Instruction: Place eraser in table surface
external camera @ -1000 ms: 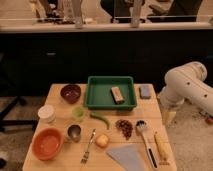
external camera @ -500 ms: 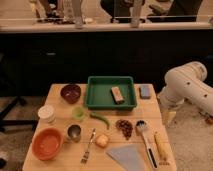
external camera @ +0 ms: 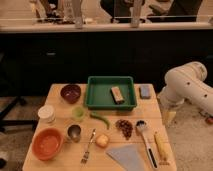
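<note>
Eraser (external camera: 117, 94): small tan-brown rectangular block, lying flat and slightly angled inside the green tray (external camera: 92, 93), right of the tray's middle, not on the wood.

Tray: green plastic, rectangular, raised rim, at the far middle of the table surface (external camera: 150, 109), which is light wooden planks with visible grain.

Right of the tray: blue-grey square pad (external camera: 145, 91). Left of it: dark maroon round bowl (external camera: 70, 93). Nearer than the tray: curved green pepper (external camera: 100, 119), metal cup (external camera: 74, 132), fork (external camera: 88, 147), orange bowl (external camera: 47, 143).

Room: dark cabinet front behind the tray, pale ledge above.

Arm (external camera: 187, 85): white, rounded, bent downward well right of the tray. Gripper (external camera: 168, 117) hangs off the table's right edge, jaws apart, holding nothing.
</note>
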Robot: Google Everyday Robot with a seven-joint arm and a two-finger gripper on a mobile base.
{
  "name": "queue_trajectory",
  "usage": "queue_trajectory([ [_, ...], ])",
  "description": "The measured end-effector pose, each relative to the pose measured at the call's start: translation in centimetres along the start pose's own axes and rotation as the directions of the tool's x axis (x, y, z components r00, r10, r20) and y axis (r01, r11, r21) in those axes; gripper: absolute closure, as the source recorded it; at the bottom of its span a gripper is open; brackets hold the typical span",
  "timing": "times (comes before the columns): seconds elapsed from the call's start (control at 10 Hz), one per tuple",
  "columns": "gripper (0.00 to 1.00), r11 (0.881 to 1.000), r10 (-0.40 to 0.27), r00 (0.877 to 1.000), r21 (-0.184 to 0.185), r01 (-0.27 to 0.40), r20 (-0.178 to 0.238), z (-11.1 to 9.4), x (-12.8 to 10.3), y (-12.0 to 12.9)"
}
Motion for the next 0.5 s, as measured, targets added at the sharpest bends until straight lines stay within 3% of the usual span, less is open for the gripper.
queue_trajectory([
  [0.3,0.2,1.0,0.003,1.0,0.0,-0.003,0.0,-0.02,0.05,-0.02],
  [0.5,0.2,0.998,0.064,0.998,-0.001,-0.064,-0.013,-0.09,0.68,-0.27],
])
